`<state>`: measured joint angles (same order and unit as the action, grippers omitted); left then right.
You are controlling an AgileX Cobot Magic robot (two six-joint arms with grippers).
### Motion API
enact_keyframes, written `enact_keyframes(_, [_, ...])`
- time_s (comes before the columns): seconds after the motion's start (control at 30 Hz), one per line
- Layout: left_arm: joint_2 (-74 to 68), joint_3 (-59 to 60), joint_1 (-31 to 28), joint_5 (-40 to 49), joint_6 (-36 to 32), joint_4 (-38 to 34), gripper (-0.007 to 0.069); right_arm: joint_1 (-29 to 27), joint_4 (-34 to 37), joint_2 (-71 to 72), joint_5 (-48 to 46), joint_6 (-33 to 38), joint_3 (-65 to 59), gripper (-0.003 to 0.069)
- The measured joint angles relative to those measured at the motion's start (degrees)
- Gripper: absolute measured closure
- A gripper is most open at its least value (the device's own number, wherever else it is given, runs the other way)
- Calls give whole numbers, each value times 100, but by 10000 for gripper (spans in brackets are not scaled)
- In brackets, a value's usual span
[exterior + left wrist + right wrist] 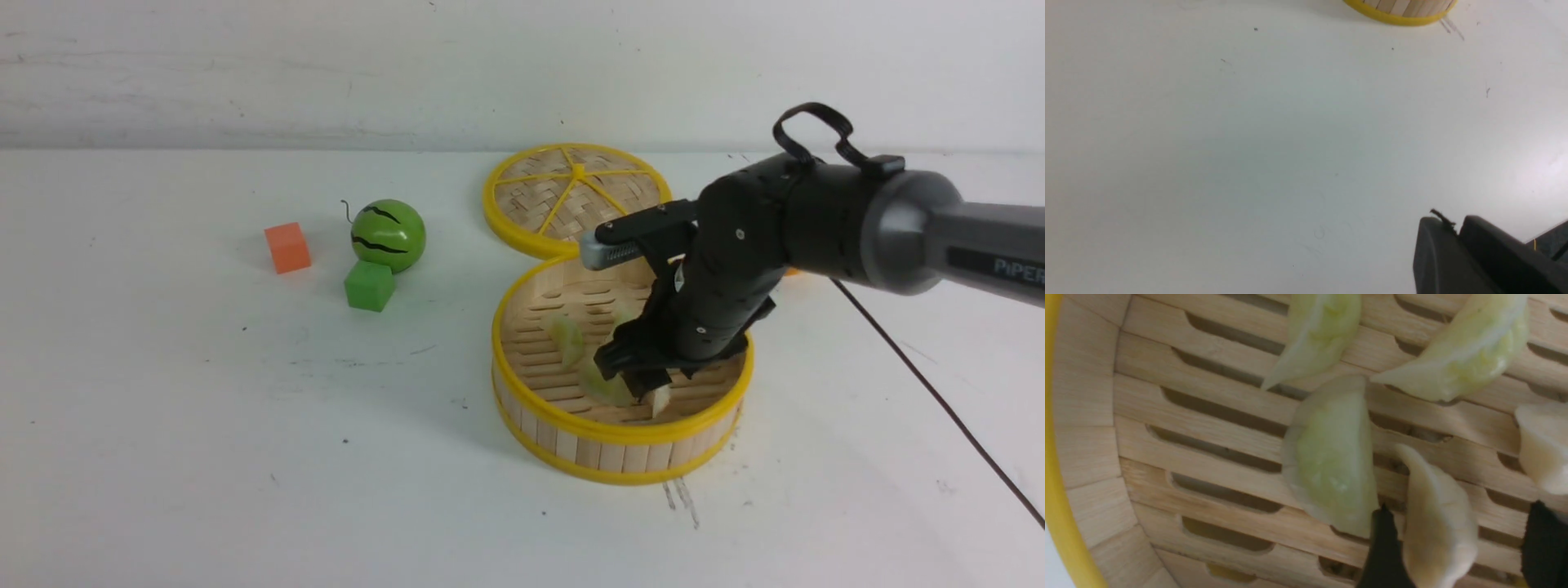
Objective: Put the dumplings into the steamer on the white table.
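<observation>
In the steamer lie five dumplings. The right gripper stands spread around the one near five o'clock. Light, glossy, probably slippery: pinch across the plump middle.

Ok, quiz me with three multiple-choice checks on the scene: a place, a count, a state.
1. The lid lies: A on top of the steamer; B flat on the table behind the steamer; C under the steamer.
2. Count of dumplings in the steamer: A two; B three; C five.
3. The right gripper is: A shut on a dumpling; B open inside the steamer; C open above the lid.
Answers: B, it lies flat beyond the steamer; C, the right wrist view shows five; B, its fingers stand wider than the dumpling between them.
</observation>
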<state>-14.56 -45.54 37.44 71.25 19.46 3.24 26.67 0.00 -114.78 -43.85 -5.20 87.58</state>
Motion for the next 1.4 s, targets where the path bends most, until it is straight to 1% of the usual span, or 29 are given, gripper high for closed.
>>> enact_keyframes(0.07, [162, 0, 0, 0, 0, 68, 555, 0, 41, 134, -382, 6, 77, 207])
enact_keyframes(0.1, [176, 0, 0, 0, 0, 64, 555, 0, 41, 134, -382, 6, 77, 207])
enact_keyframes(0.17, [264, 0, 0, 0, 0, 82, 554, 0, 122, 443, -670, 70, 65, 267])
enact_keyframes(0.2, [278, 0, 0, 0, 0, 82, 554, 0, 146, 625, -758, 100, 32, 305])
enact_keyframes(0.27, [304, 39, 0, 0, 7, 88, 554, 0, 231, 1115, -856, 237, -137, 403])
enact_keyframes(0.37, [309, 250, 0, -22, 97, 88, 554, 0, 415, 1883, -821, 520, -585, 541])
enact_keyframes(0.4, [309, 324, 0, -68, 136, 88, 554, 0, 458, 2129, -759, 553, -706, 566])
enact_keyframes(0.47, [309, 611, 0, -300, 196, 88, 553, 0, 612, 2709, -552, 655, -1111, 641])
enact_keyframes(0.5, [316, 768, 0, -534, 220, 74, 553, 0, 686, 3111, -357, 683, -1412, 665])
enact_keyframes(0.53, [316, 927, 0, -757, 238, 70, 552, 0, 744, 3450, -171, 708, -1674, 676])
enact_keyframes(0.67, [316, 1450, 0, -1750, 260, 70, 551, 0, 941, 4759, 512, 874, -2681, 679])
enact_keyframes(0.83, [316, 1931, 0, -3428, 273, 117, 545, 0, 1067, 6421, 1324, 1124, -3794, 679])
enact_keyframes(0.87, [316, 1946, 0, -3428, 273, 124, 545, 0, 1068, 6489, 1355, 1133, -3836, 679])
enact_keyframes(0.9, [316, 2073, 0, -3900, 273, 169, 543, 0, 1084, 7033, 1622, 1154, -4158, 679])
enact_keyframes(0.93, [316, 2131, 0, -4119, 273, 199, 542, 0, 1090, 7359, 1739, 1160, -4348, 679])
enact_keyframes(1.03, [316, 2229, 0, -4480, 276, 240, 538, 0, 1090, 8245, 1930, 1160, -4817, 678])
enact_keyframes(1.2, [316, 2247, 0, -4577, 276, 250, 533, 0, 1090, 9139, 1908, 1160, -5209, 676])
enact_keyframes(1.4, [316, 2247, 0, -4577, 276, 262, 531, 0, 1084, 9425, 1751, 1160, -5235, 673])
